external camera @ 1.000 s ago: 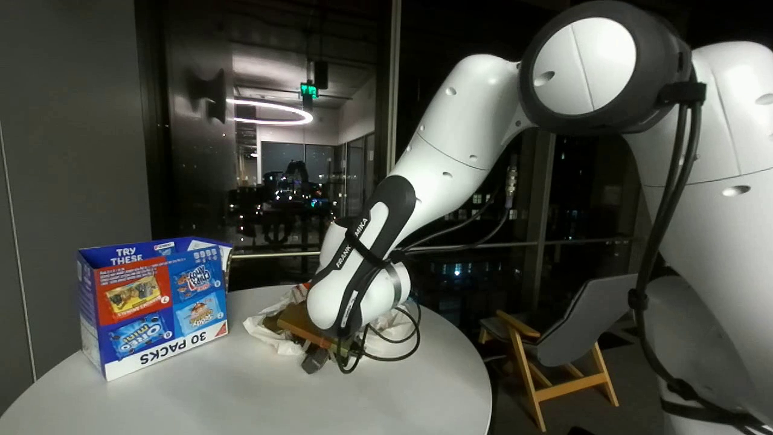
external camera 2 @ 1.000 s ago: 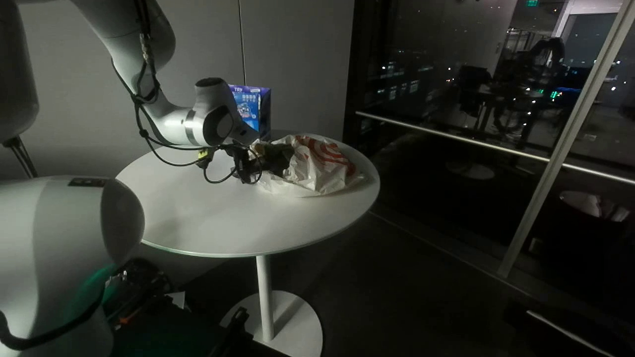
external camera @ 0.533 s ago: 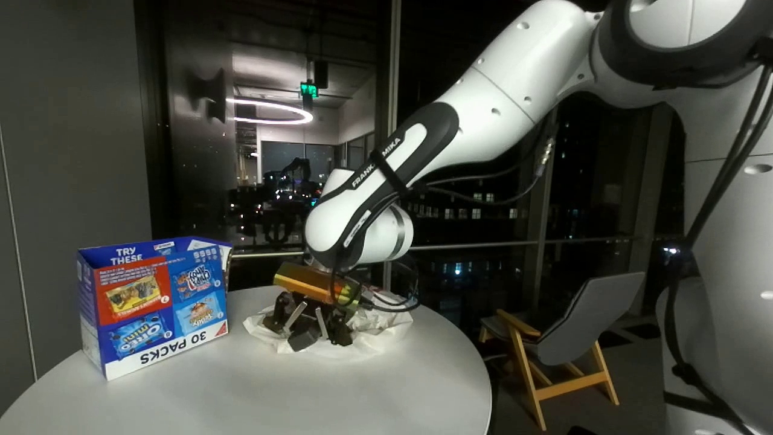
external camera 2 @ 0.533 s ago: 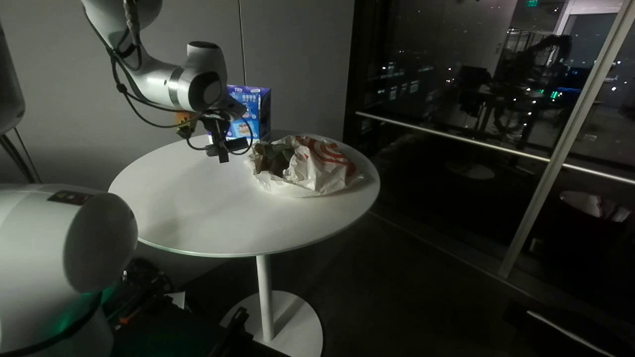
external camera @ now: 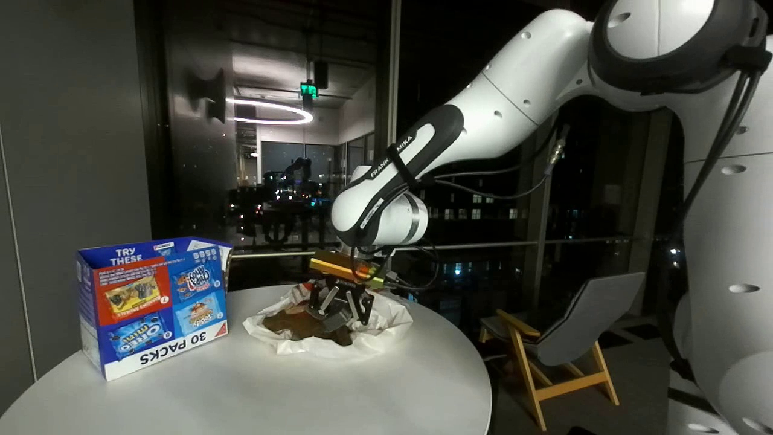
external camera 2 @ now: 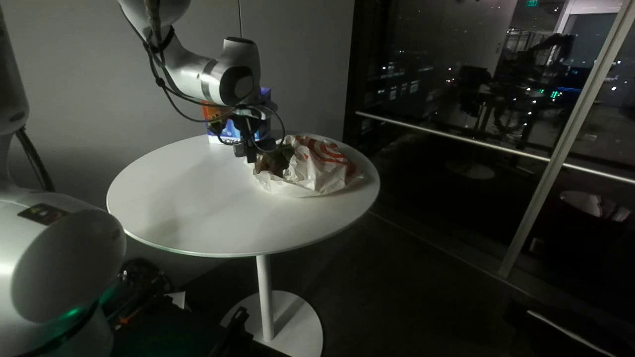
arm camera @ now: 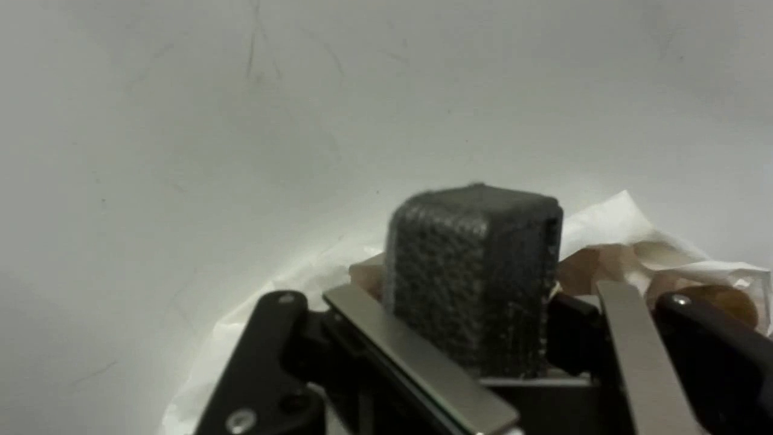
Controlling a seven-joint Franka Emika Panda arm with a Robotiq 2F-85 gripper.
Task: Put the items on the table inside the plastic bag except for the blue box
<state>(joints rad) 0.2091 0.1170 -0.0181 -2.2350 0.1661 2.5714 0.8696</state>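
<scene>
Gripper (external camera: 342, 319) is right by the bag (external camera 2: 320, 173), can't tell tbh if pressed together or pinching something. Brown items (external camera: 295, 325) inside, box (external camera: 156, 305) at 9 o'clock in an exterior view.

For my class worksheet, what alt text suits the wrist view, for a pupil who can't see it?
A robot pincer juts in from the bottom edge, a dark grey block at its tips; whether held or part of it is unclear. Behind it, a crumpled whitish plastic bag with brown pieces showing lies on a white tabletop.
</scene>
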